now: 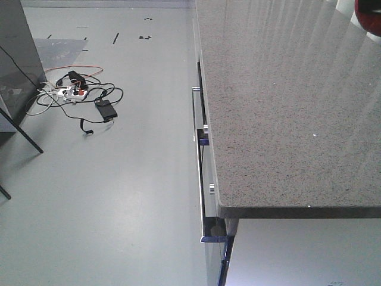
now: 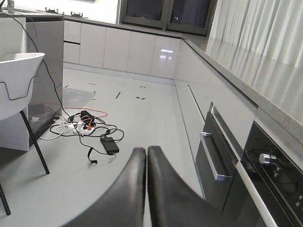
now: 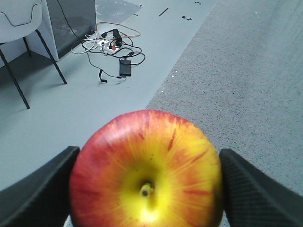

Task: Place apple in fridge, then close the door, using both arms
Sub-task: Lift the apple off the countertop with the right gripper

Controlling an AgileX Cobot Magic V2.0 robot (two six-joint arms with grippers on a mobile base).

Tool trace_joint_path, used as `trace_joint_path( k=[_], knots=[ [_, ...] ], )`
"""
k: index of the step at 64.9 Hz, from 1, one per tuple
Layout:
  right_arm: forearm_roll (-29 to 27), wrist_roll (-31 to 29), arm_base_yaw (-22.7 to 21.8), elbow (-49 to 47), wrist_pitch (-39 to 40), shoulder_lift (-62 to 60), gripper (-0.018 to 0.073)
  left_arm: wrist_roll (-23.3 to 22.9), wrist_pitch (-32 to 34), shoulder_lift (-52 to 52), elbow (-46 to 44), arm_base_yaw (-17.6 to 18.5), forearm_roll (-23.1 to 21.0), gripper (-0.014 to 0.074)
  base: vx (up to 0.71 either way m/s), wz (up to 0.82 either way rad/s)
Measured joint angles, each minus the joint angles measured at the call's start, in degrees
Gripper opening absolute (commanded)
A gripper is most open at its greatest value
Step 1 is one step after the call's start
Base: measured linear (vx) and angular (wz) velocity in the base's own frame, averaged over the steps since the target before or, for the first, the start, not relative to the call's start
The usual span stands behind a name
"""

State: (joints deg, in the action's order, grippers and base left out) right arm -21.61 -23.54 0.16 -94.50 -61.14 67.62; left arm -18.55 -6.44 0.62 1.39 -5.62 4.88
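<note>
The apple [image 3: 147,170], red with a yellow patch round its stem, fills the lower part of the right wrist view. My right gripper [image 3: 147,163] is shut on it, one black finger [image 3: 38,189] against each side, above the edge of the speckled grey counter [image 3: 246,71]. A red rounded edge [image 1: 369,13] shows at the top right corner of the front view; I cannot tell whether it is the apple. My left gripper [image 2: 147,153] is shut on nothing, its fingers pressed together over the floor. The fridge and its door are out of view.
The grey counter [image 1: 286,119] runs along the right, with drawer handles [image 1: 199,179] and a built-in oven [image 2: 270,179] below it. A tangle of cables and a power strip [image 1: 77,95] lies on the floor. At the left are a white chair [image 2: 19,80] and a dark grey cabinet [image 2: 45,56].
</note>
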Motion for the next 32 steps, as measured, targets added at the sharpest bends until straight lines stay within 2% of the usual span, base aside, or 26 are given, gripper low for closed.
trace_joint_path(
  k=[32],
  knots=[
    [0.00,-0.04,0.00,0.00,-0.06,0.00,0.0070,0.00,0.00,0.00,0.00,0.00,0.00,-0.0007,0.00,0.00]
  ],
)
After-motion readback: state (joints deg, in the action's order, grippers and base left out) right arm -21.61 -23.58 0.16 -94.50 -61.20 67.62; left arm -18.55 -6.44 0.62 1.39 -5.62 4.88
